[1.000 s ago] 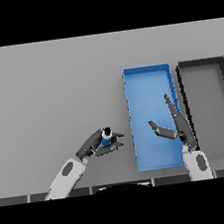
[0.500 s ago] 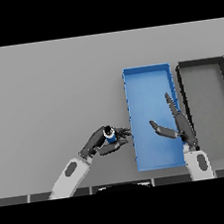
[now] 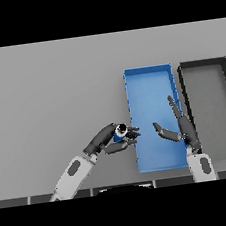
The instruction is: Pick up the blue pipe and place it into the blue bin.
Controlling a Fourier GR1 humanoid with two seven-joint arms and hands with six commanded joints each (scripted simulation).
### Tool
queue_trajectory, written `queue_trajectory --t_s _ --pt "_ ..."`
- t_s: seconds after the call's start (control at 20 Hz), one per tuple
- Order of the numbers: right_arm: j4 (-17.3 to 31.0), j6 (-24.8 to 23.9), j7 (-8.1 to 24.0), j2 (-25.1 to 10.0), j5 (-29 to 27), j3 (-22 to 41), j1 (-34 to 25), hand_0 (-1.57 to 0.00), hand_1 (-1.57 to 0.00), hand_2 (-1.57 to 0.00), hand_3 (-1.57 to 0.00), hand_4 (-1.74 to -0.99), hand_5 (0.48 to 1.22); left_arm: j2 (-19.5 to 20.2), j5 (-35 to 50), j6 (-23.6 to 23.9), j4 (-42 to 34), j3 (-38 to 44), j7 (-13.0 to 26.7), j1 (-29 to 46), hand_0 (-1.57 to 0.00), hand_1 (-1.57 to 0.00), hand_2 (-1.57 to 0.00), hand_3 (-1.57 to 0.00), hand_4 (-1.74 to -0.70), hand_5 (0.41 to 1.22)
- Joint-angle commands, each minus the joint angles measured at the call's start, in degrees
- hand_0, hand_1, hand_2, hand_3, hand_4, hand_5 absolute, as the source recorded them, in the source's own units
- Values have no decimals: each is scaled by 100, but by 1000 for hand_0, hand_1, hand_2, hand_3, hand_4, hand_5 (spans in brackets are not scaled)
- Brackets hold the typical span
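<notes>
Left hand [image 3: 110, 139] clamps the blue pipe [image 3: 120, 131], just left of the blue bin [image 3: 148, 77] wall; right hand [image 3: 180, 126] hangs open over the bin.

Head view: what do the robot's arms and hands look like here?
Both forearms are white with rounded shells, each bearing a dark grey oval inset panel. The left hand and right hand are dark grey to black, with slender jointed fingers and a thumb. No cables or markings show.
</notes>
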Motion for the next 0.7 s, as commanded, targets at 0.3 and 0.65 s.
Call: queue_trajectory --t_s 0.3,0.65 --pt "-249 -271 -80 224 33 -7 379 1 1 1 1 -1185 578 15 -46 -201 33 166 15 84 -1570 -1570 -1570 -1570 -1474 1220" --pt "-885 513 -669 0 -1192 -183 210 1 -11 -20 1 -1169 597 -83 -172 -321 -40 256 66 104 -1571 -1571 -1571 -1571 -1475 1221"
